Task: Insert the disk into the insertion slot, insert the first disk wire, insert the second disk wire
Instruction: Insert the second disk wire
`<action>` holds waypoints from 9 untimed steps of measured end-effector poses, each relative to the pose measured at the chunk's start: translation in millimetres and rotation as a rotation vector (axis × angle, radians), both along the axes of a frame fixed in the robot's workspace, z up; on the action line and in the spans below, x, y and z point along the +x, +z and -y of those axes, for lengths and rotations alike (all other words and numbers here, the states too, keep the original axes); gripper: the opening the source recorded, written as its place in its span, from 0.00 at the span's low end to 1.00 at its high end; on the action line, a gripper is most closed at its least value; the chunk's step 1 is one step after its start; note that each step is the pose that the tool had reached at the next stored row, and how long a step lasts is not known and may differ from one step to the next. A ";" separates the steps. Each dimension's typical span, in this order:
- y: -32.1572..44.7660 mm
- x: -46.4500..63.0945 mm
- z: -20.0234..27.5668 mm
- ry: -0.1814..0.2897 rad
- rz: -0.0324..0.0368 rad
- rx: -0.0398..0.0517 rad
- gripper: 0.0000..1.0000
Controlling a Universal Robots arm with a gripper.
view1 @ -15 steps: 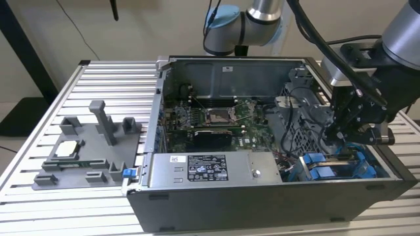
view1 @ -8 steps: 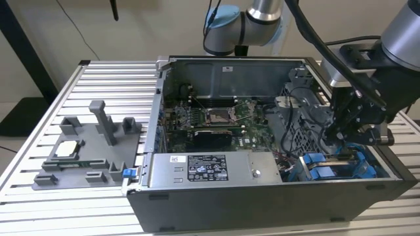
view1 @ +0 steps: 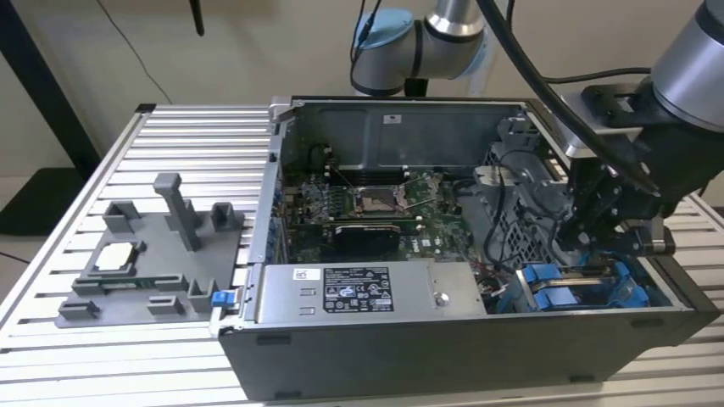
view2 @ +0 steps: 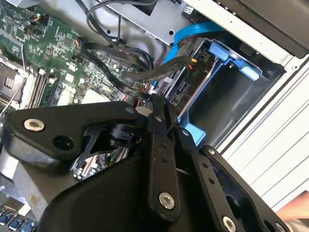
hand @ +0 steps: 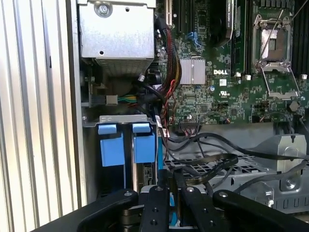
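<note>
The gripper (view1: pixel 605 242) hangs inside the computer case (view1: pixel 453 348) just over the insertion slot (hand: pixel 126 145), where the disk (view2: pixel 193 79) already sits in its blue carrier, jaws drawn narrow near a black disk wire (view2: pixel 154 72).

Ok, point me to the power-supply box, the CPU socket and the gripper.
power-supply box (view1: pixel 362 291): exterior view, on its labelled top face.
CPU socket (view1: pixel 375 200): exterior view, on its centre.
gripper (view2: pixel 161 112): second wrist view, midway between its fingertips.
</note>
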State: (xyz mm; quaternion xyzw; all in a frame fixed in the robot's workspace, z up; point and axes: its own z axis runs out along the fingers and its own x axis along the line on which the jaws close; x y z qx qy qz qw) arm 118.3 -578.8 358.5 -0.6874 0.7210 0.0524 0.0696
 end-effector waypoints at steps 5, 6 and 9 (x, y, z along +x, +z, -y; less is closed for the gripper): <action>-3.6 0.0 0.0 0.000 0.0084 -0.0016 0.00; -3.8 0.0 0.0 0.000 0.0093 -0.0088 0.00; -4.3 0.0 0.0 0.000 0.0100 -0.0524 0.00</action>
